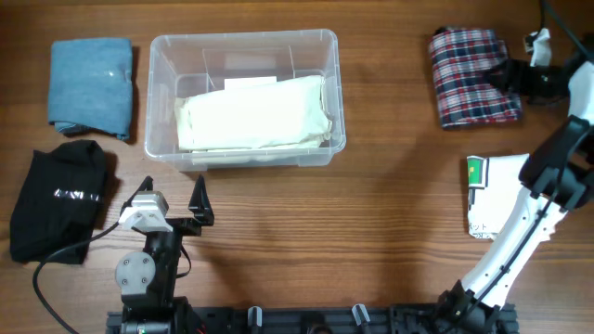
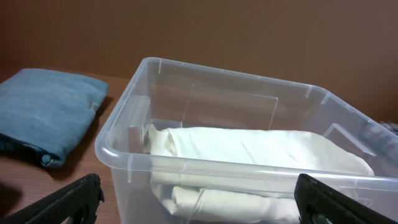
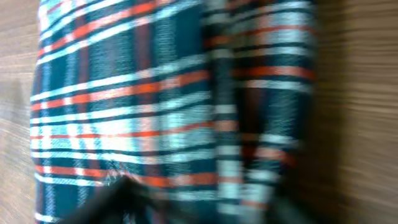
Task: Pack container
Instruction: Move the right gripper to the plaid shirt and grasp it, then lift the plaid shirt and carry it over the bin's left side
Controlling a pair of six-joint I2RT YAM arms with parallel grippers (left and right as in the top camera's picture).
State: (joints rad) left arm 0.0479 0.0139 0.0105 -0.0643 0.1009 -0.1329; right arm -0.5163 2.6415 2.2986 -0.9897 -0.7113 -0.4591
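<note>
Nearest the base, the left gripper [image 1: 174, 192] [image 2: 199, 205] is hovering over the bare table [image 1: 353, 232], its jaws standing wide and holding nothing. The left wrist view is confirming this, with its fingertips [image 2: 74, 199] showing at the two bottom corners, far apart. To its left a black garment [image 1: 60, 202] is lying flat; only the overhead is showing it. On the right, a white packet [image 1: 492, 190] with a green patch is lying partly under the right arm [image 1: 520, 232]; again only the overhead is showing it.

Further out, the container [image 1: 246, 97] [image 2: 124, 155] is sitting upright at mid-table, just beyond the left gripper. A folded cream cloth [image 1: 255, 116] [image 2: 249, 149] is lying inside, towards the near wall. The left wrist view is adding what the overhead is not: the cloth is lying below the rim, its stacked folds showing through the clear wall. A blue cloth [image 1: 91, 85] [image 2: 43, 118] is lying to the left of the container, apart from it; both views are showing it.

Farthest right, a plaid cloth [image 1: 469, 76] [image 3: 155, 106] is lying folded; the right gripper [image 1: 509, 76] is sitting at its right edge. The overhead is showing the jaws over that edge; the right wrist view is blurred and filled with plaid, so I cannot tell whether they are gripping the cloth.
</note>
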